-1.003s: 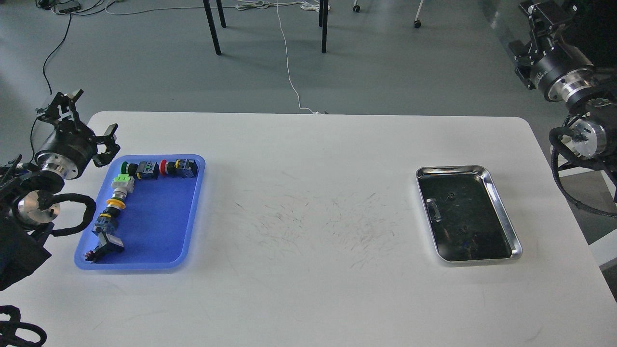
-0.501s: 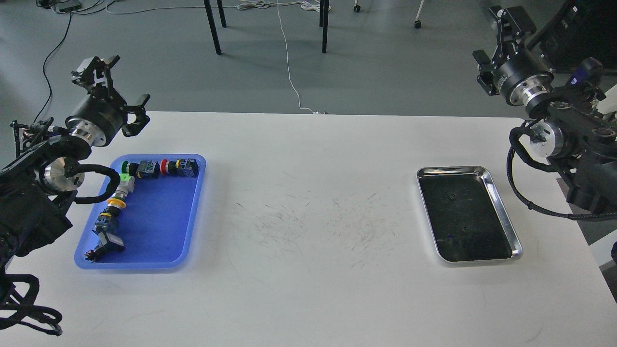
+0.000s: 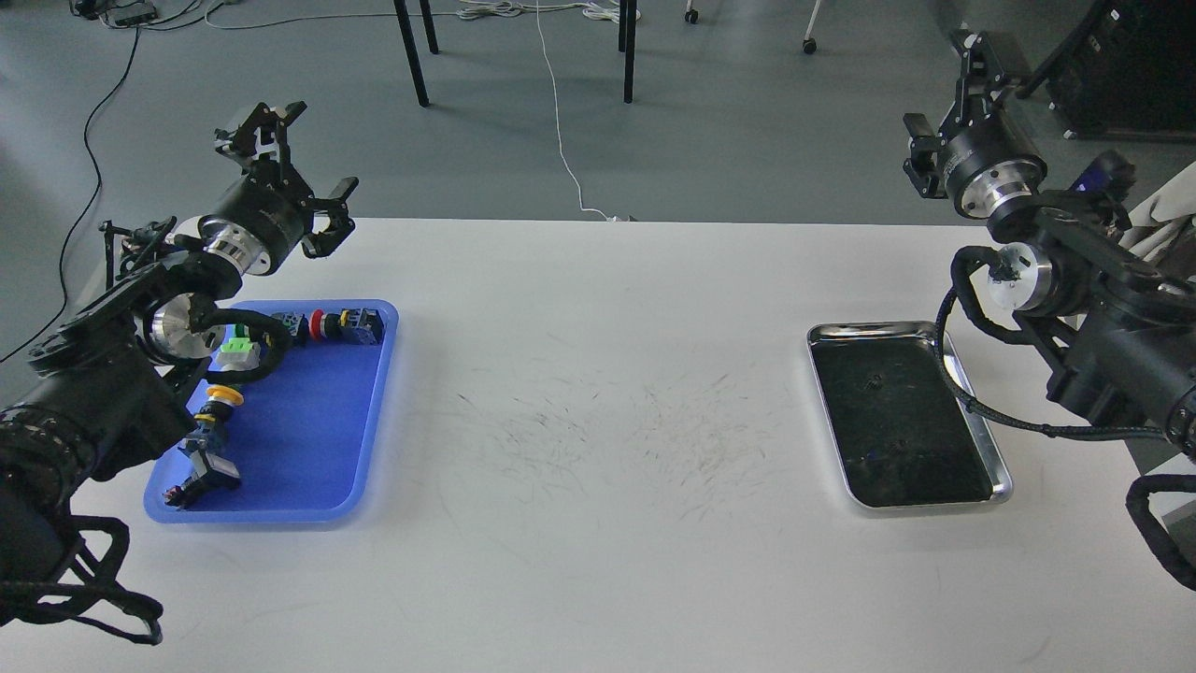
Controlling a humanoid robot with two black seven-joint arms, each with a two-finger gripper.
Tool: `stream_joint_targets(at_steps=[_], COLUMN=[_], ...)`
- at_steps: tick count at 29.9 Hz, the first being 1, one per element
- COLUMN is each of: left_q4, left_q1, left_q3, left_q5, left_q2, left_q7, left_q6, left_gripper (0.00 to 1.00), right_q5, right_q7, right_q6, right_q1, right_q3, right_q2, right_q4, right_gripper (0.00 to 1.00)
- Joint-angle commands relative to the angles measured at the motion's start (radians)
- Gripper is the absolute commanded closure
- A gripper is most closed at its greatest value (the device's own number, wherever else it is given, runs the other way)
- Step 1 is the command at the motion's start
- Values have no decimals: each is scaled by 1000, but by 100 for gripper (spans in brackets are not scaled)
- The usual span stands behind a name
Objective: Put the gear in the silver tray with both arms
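The gear, several small button and switch parts (image 3: 322, 325), lies in an L-shaped row inside a blue plastic tray (image 3: 299, 430) at the table's left. My left forearm covers part of that row. My left gripper (image 3: 297, 164) hangs above the table's far left edge, beyond the blue tray, open and holding nothing. The silver tray (image 3: 888, 421) sits on the right with a dark reflective bottom and nothing large in it. My right gripper (image 3: 944, 107) is raised beyond the far right corner, behind the silver tray, fingers spread open and holding nothing.
The white table (image 3: 598, 421) has faint scuff marks in its middle. A black cable (image 3: 967, 402) from my right arm loops over the silver tray's right rim. Chair legs (image 3: 411, 56) and a white cord (image 3: 559, 131) are on the floor beyond the table.
Both arms have swung inward, the left gripper rising and the right one dropping slightly. The left gripper moved right to beyond the blue tray, its forearm now over some parts. The right gripper shifted left and its arm reaches further over the table.
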Motion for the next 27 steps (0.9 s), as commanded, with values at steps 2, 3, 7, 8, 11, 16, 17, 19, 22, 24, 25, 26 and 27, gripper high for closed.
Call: stream_joint_targets(at_steps=[2, 3, 7, 8, 11, 16, 17, 19, 22, 24, 25, 26, 27], left_q4=[0, 0, 0, 0, 0, 0, 0, 0, 0, 0, 0, 0, 0], left_q1=[-5, -5, -9, -12, -11, -9, -9, -9, -9, -8, -6, -6, -3], left_q3=[7, 7, 7, 7, 7, 7, 7, 7, 7, 7, 7, 7, 7], left_q5=[-1, -1, -3, -3, -3, -3, -3, -3, -3, -3, -3, -3, -3], left_q2=[-15, -20, -23, -23, -28, -28, -23, -23, -21, -21, -20, -18, -17], left_q7=[0, 0, 0, -1, -3, -1, -1, 0, -1, -3, -3, -3, -3], left_q6=[8, 14, 20, 20, 21, 23, 23, 23, 23, 23, 21, 21, 21], left_gripper=[2, 2, 2, 2, 2, 2, 2, 2, 2, 2, 2, 2, 2], right_q5=[0, 0, 2, 2, 26, 181, 187, 184, 184, 183, 181, 181, 181], right_q7=[12, 10, 0, 0, -19, -92, -100, -97, -94, -89, -89, -89, -89], right_q6=[-2, -2, 0, 0, 10, 15, 17, 9, 4, 12, 15, 17, 17], right_q1=[-6, -8, -9, -12, -31, -46, -48, -54, -61, -65, -65, -65, -66], right_q3=[-2, -1, 22, 33, 65, 112, 123, 113, 109, 105, 103, 102, 102], right_q2=[2, 3, 10, 10, 19, 23, 25, 28, 40, 43, 43, 43, 43], right_q4=[-1, 0, -3, 0, 3, -4, -1, 0, 0, 6, 11, 13, 10], right_gripper=[0, 0, 0, 0, 0, 0, 0, 0, 0, 0, 0, 0, 0])
